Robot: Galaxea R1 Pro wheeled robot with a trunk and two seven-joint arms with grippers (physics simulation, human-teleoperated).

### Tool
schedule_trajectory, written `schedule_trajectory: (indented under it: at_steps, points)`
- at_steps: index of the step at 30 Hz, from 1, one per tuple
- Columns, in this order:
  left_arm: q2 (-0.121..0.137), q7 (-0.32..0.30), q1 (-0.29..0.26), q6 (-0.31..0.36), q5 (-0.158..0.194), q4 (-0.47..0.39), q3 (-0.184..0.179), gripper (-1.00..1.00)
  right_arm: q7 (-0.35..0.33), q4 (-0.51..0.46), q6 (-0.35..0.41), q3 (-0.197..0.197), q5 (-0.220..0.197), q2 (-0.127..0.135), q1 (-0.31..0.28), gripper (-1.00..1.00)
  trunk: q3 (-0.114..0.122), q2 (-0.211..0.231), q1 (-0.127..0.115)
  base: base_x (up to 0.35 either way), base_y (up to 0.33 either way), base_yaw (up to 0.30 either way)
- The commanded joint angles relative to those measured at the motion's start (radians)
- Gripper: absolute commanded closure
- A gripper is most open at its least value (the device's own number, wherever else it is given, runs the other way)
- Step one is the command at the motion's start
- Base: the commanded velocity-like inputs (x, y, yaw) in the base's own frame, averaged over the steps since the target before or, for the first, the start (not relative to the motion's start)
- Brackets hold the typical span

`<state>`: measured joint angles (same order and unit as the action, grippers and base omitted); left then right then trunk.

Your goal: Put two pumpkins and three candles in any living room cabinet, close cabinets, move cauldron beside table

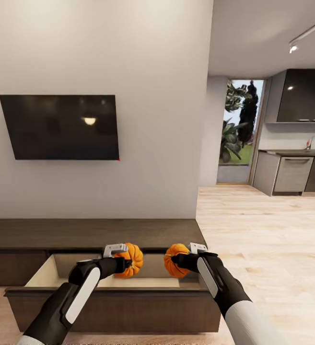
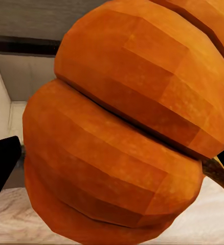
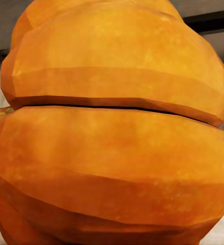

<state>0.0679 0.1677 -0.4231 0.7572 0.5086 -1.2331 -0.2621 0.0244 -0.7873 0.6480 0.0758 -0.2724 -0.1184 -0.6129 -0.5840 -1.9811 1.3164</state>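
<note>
Pumpkins hang above the cabinet's (image 1: 104,233) pulled-out drawer (image 1: 47,270), left gripper (image 1: 120,261) clenched on one pumpkin (image 1: 132,259), right gripper (image 1: 185,260) clenched on the other pumpkin (image 1: 174,259), seemingly poised for dropping inside.

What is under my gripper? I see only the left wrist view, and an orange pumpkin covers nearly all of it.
Observer: The left gripper holds its pumpkin above the cabinet's open drawer.
Operator: Is the drawer free inside?
Observer: Its pale floor looks bare where visible.
Operator: And the right arm?
Observer: The right gripper holds the second pumpkin over the same drawer, apart from yours.
</note>
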Motion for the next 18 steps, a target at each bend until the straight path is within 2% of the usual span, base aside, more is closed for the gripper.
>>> schedule_trajectory:
  at_steps: [1, 4, 8, 10, 13, 18]
  points:
    - [-0.001, 0.01, -0.005, -0.005, -0.004, 0.012, -0.002, 1.0, 0.004, -0.001, 0.004, 0.001, -0.004, 0.0, -0.001, 1.0, -0.004, -0.008, 0.004, 0.0, 0.0, 0.0]
    - [-0.017, 0.01, -0.008, -0.029, -0.047, 0.031, -0.001, 1.0, 0.004, -0.001, 0.004, 0.001, -0.004, -0.002, -0.001, 1.0, -0.014, -0.029, 0.015, 0.0, 0.0, 0.0]
    - [-0.058, 0.011, -0.015, -0.071, -0.109, 0.098, 0.0, 1.0, 0.005, -0.001, 0.004, 0.001, -0.004, -0.003, -0.001, 1.0, -0.026, -0.057, 0.031, 0.0, 0.0, 0.0]
    - [-0.066, 0.012, -0.018, -0.103, -0.127, 0.115, 0.0, 1.0, 0.005, -0.001, 0.004, 0.001, -0.004, -0.003, -0.001, 1.0, -0.032, -0.071, 0.038, 0.0, 0.0, 0.0]
    - [-0.073, 0.013, -0.022, -0.131, -0.137, 0.132, 0.001, 1.0, 0.005, -0.001, 0.004, 0.001, -0.004, -0.003, -0.001, 1.0, -0.042, -0.092, 0.05, 0.0, 0.0, 0.0]
    - [-0.101, 0.014, -0.059, -0.155, -0.147, 0.175, 0.001, 1.0, 0.005, -0.001, 0.004, 0.001, -0.004, -0.003, -0.001, 1.0, -0.058, -0.127, 0.069, 0.0, 0.0, 0.0]
